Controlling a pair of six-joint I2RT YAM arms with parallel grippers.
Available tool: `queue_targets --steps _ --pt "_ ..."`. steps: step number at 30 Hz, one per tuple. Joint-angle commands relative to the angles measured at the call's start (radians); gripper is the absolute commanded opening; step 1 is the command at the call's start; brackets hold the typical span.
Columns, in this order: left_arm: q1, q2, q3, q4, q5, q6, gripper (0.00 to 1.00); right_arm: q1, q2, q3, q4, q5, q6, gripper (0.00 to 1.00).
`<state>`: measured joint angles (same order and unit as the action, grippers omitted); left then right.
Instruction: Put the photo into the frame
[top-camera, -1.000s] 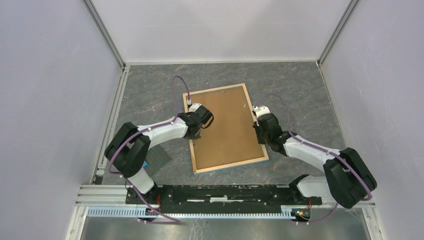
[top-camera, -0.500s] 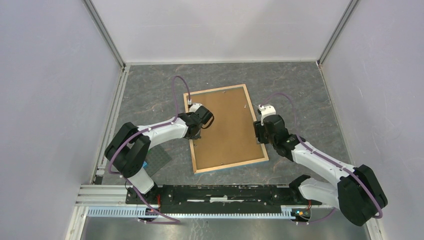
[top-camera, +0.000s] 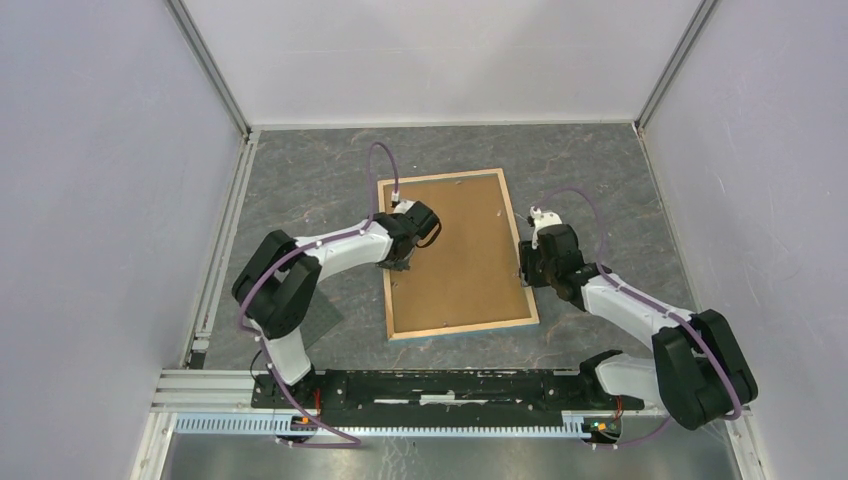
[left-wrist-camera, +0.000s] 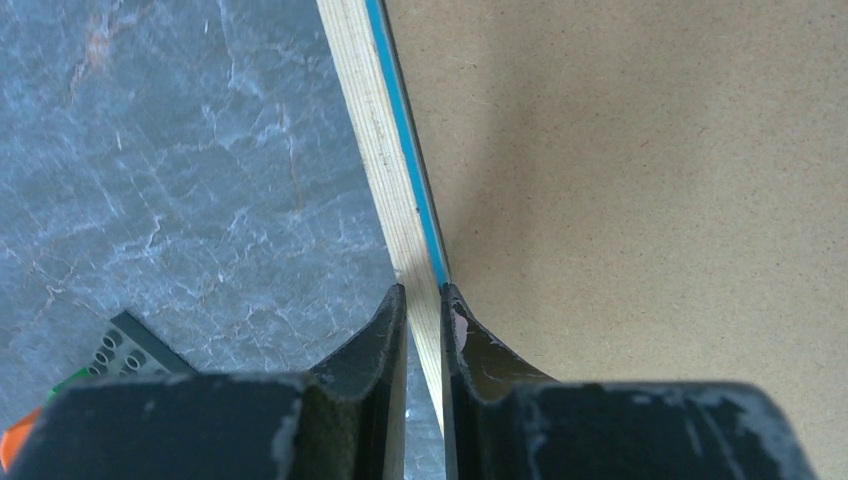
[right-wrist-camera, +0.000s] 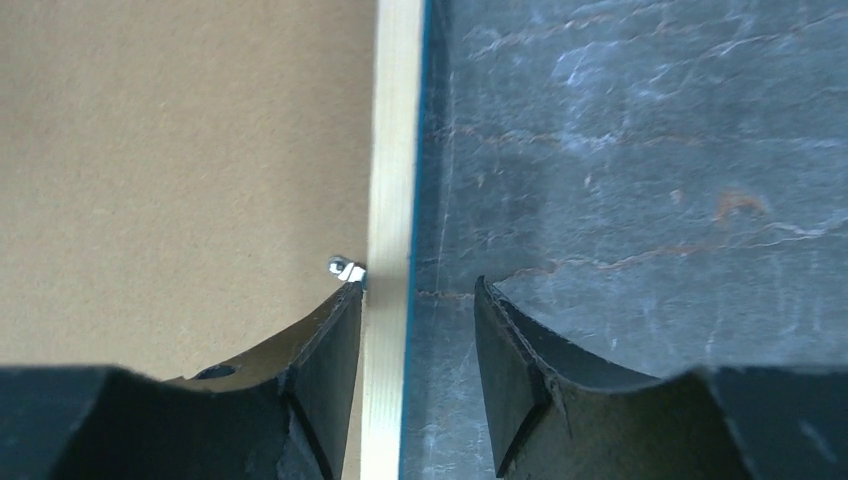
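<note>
A: Where is the frame (top-camera: 460, 329)?
B: Flat on the worktop (top-camera: 300, 180), wood back up, brown backing board (top-camera: 455, 250) inside it.
A: What grips it?
B: The left pincer (left-wrist-camera: 422, 300) clamps its left rail; the right pincer (right-wrist-camera: 418, 290) straddles the right rail, jaws apart.

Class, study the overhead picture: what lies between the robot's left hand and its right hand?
The frame, back up, with its brown backing board spanning the stretch from left hand to right hand. The top view shows it.

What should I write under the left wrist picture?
Left gripper pinching the rail of the light-wood, blue-edged picture frame, beside its brown cardboard backing board, over a grey table.
</note>
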<state>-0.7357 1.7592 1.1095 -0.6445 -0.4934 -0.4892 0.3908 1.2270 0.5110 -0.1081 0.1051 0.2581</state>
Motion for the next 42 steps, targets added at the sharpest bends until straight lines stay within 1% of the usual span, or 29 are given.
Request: queue_targets --steps 1,4,5,9,15,18,22,27,30,33,38,42 --pt "-0.009 0.043 0.092 0.021 0.004 0.055 0.02 -0.001 0.001 -0.031 0.045 -0.069 0.007 0.50" --pt "-0.008 0.044 0.099 0.025 0.009 0.057 0.02 0.000 -0.011 -0.042 0.057 -0.132 0.009 0.50" --pt "-0.008 0.042 0.093 0.028 0.015 0.058 0.02 0.000 -0.016 -0.037 0.055 -0.122 0.004 0.51" --pt "-0.008 0.013 0.035 0.066 0.065 0.060 0.02 -0.012 0.002 0.052 0.023 0.010 -0.050 0.59" --pt "-0.009 -0.026 -0.032 0.137 0.114 0.085 0.02 -0.041 0.159 0.246 0.008 0.000 -0.066 0.60" --pt "-0.008 -0.009 -0.024 0.138 0.120 0.089 0.02 -0.043 0.225 0.310 0.025 0.011 -0.054 0.61" --pt "-0.008 0.004 -0.019 0.135 0.122 0.090 0.02 -0.049 0.325 0.409 0.003 0.031 -0.012 0.61" --pt "-0.007 0.006 -0.019 0.138 0.122 0.087 0.02 -0.058 0.451 0.545 -0.087 0.168 0.102 0.61" --pt "-0.008 0.006 -0.020 0.138 0.122 0.087 0.02 -0.063 0.521 0.623 -0.143 0.208 0.183 0.60" --pt "-0.007 0.009 -0.019 0.139 0.124 0.087 0.02 -0.064 0.586 0.685 -0.180 0.213 0.226 0.59" --pt "-0.006 0.010 -0.020 0.140 0.125 0.089 0.02 -0.065 0.627 0.701 -0.150 0.207 0.262 0.57" --pt "-0.007 0.011 -0.020 0.141 0.127 0.090 0.02 -0.064 0.650 0.716 -0.134 0.176 0.258 0.57"
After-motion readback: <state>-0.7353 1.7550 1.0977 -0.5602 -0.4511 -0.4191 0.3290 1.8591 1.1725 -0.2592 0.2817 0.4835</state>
